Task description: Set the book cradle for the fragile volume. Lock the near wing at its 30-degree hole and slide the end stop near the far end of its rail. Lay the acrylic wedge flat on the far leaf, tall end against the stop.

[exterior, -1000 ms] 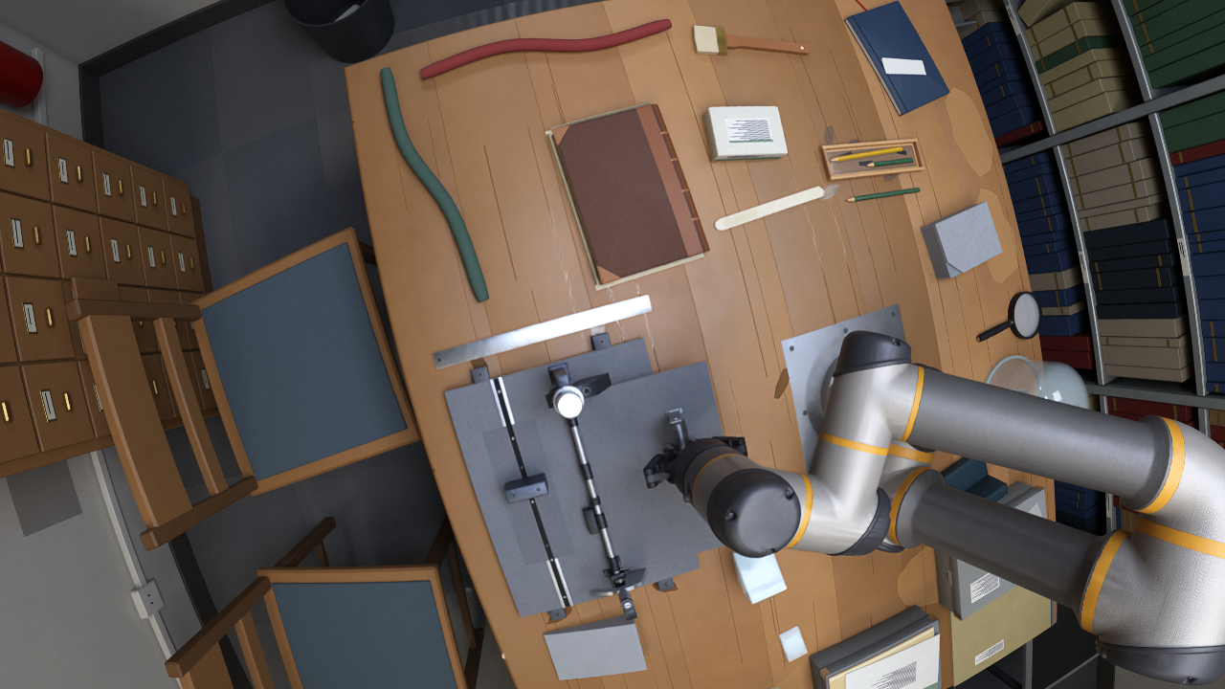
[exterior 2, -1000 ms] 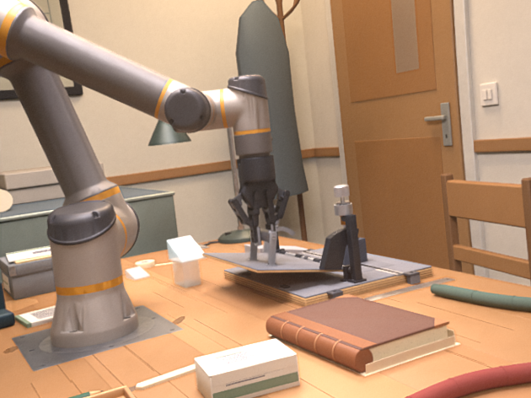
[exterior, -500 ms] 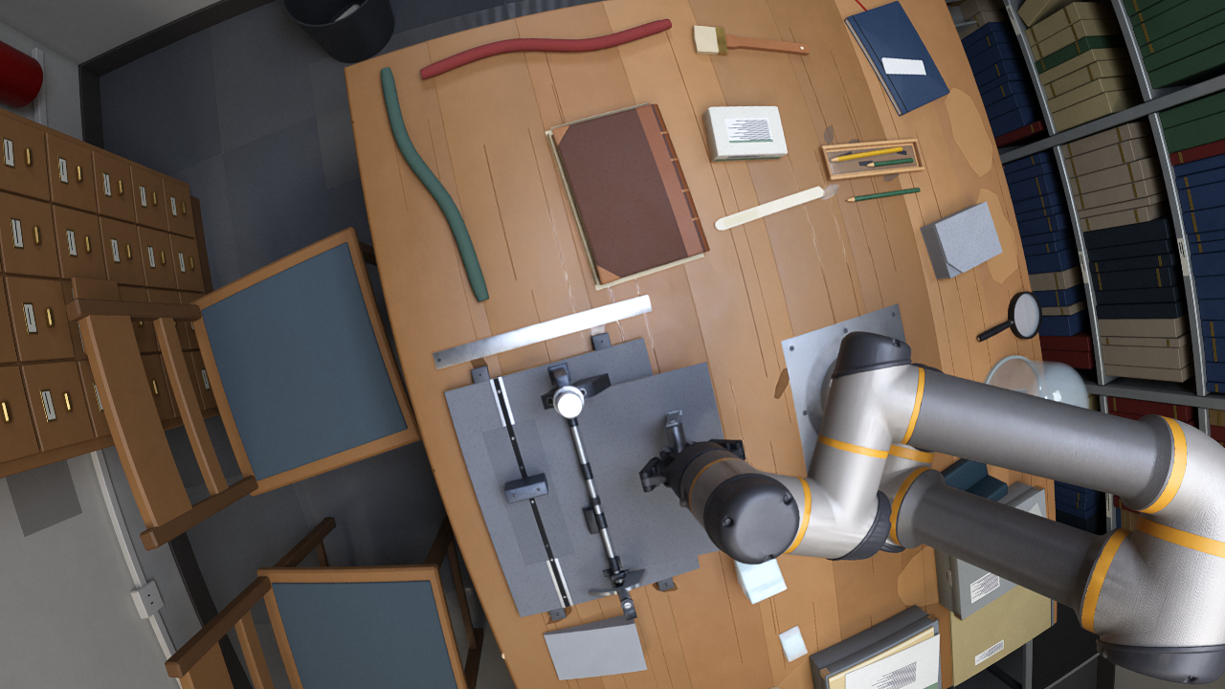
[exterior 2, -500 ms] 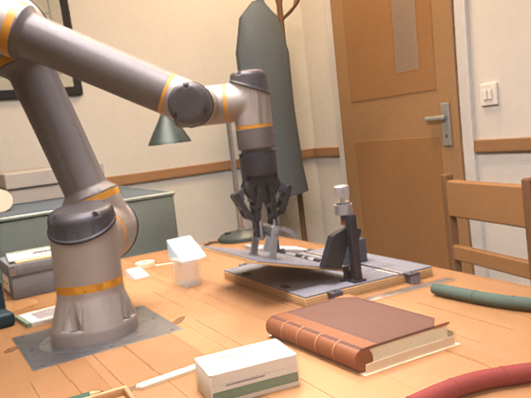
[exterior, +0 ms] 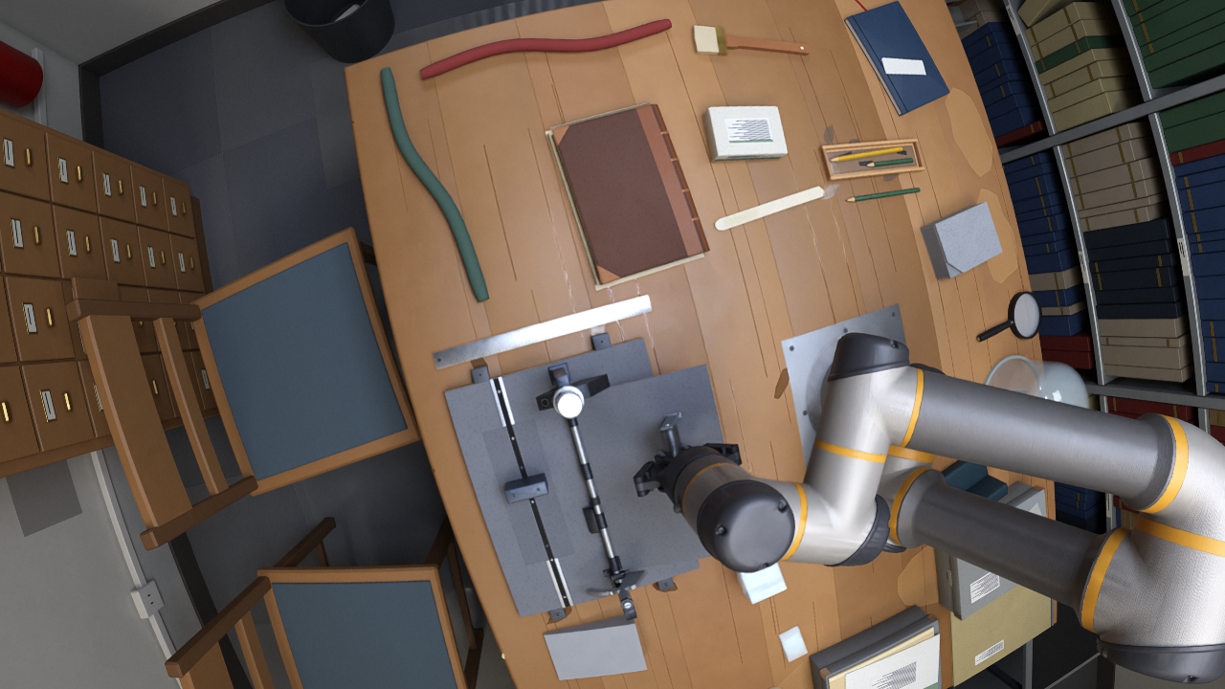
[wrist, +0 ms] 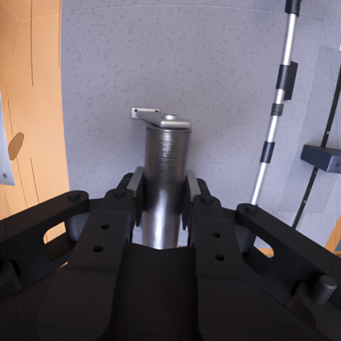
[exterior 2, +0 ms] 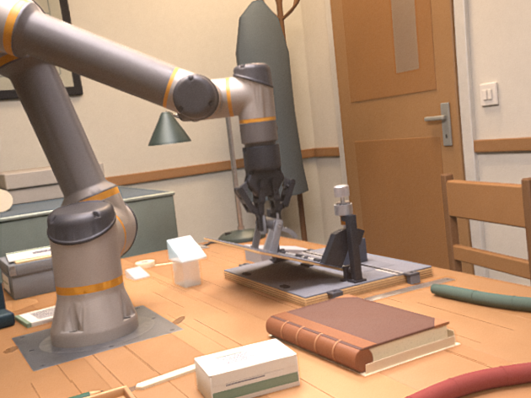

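The book cradle [exterior: 582, 467] sits on a plywood base near the table's edge. Its near wing [exterior 2: 268, 252] is tilted up off the base. My gripper [wrist: 162, 199] is closed on the wing's upright metal handle [wrist: 165, 165], with a finger pad on each side of it. A central rod [exterior: 591, 488] runs to a post with a silver knob [exterior: 567, 401]. The dark end stop [exterior: 524, 488] sits about midway along its rail [exterior: 527, 493]. The clear acrylic wedge [exterior 2: 185, 260] stands on the table beside the cradle, toward my base.
A wooden pencil tray [exterior: 871, 158] lies far across the table. A brown book [exterior: 630, 193], a steel ruler [exterior: 541, 330] and a green foam snake [exterior: 435, 188] lie beyond the cradle. A grey card [exterior: 595, 649] lies at the table's edge. Chairs stand alongside.
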`<state>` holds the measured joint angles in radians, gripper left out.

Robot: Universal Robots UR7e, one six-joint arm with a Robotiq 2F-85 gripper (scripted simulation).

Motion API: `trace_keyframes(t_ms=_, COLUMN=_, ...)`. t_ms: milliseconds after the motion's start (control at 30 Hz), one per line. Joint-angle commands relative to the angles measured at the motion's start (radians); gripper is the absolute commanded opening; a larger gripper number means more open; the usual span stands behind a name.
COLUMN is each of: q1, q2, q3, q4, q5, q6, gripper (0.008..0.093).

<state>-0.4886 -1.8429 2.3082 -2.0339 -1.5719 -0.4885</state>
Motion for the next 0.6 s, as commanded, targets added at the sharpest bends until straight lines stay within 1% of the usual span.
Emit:
trace_keyframes(t_ms=0, q1=0.001, q2=0.001, q3=-0.003, q4=0.000, q5=0.001, q6=0.001, gripper=0.0080)
trace_keyframes(t_ms=567, q1=0.015, q2=0.018, q3=-0.044, q4=0.023, q5=0.001, q6=0.015, gripper=0.0080)
